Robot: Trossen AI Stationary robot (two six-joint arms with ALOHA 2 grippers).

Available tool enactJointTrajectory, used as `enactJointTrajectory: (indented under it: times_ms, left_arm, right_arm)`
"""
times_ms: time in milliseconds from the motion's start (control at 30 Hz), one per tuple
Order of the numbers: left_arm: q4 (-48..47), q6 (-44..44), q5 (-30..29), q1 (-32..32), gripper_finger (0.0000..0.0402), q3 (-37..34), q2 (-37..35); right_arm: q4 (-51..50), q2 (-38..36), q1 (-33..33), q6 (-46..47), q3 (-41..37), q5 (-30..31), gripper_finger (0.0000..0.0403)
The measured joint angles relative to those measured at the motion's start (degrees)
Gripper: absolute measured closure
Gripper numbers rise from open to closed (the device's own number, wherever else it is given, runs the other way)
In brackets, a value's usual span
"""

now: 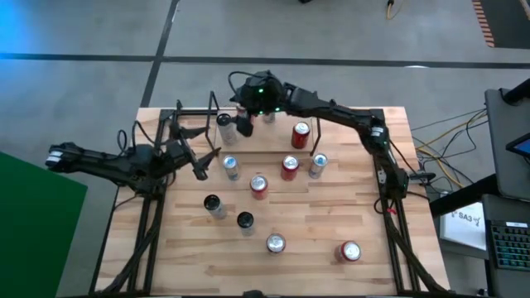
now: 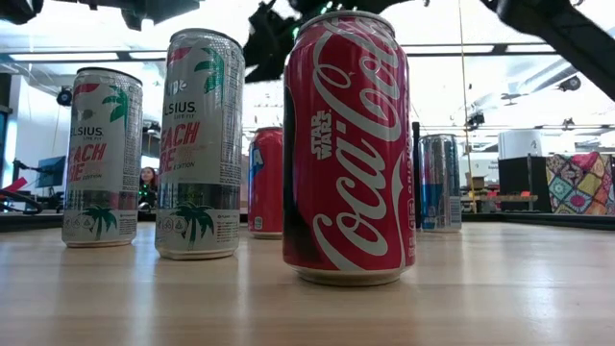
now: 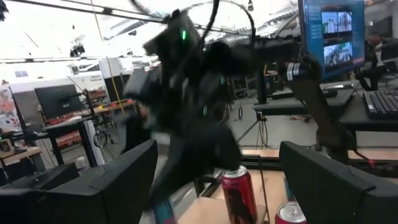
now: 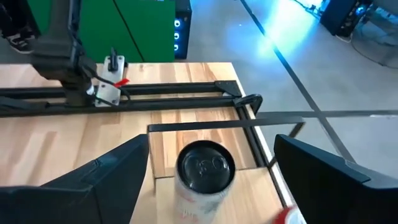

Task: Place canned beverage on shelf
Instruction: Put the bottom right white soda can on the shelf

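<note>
Hovering over the far end of the table, the right gripper sits right above a tall slim can that stands upright on the light wooden floor of the shelf, up around 11 o'clock on the tabletop. From the right wrist view the two dark fingers are spread wide on either side of the black can top, not touching it as far as I can see, so it's open and the can is standing on its own. The thin black rods of the shelf run just behind the can. The left gripper waits over at about 9 o'clock, fingers apart too and holding nothing. Everything else is scattered across the middle of the table: a few red cans, some silver ones, two dark-topped ones toward 7 o'clock. Down at table height a red cola can fills the front, with two pale tall cans just beside it at 9 o'clock.
</note>
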Motion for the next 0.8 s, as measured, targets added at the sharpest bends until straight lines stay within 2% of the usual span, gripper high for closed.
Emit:
enactJointTrajectory:
  times_ms: [200,400,667,800]
  left_arm:
    - [-0.2,-1.9,0.1,0.0,0.0089,2.6,3.9]
    - [-6.2,-4.0,0.1,0.0,0.0093,6.5,8.4]
    - [-27.5,-10.3,0.2,0.4,0.0093,14.6,13.8]
    - [-34.4,-12.1,0.1,1.6,0.0093,17.0,16.0]
  right_arm:
    - [-6.6,-6.6,0.9,-0.1,0.0,0.3,0.0078]
    - [-13.1,-12.6,2.7,-0.1,-1.4,0.4,0.0078]
    - [-15.0,-20.9,6.5,0.4,-11.2,8.7,0.0078]
    - [-13.6,-25.1,8.6,1.4,-18.4,10.5,0.0078]
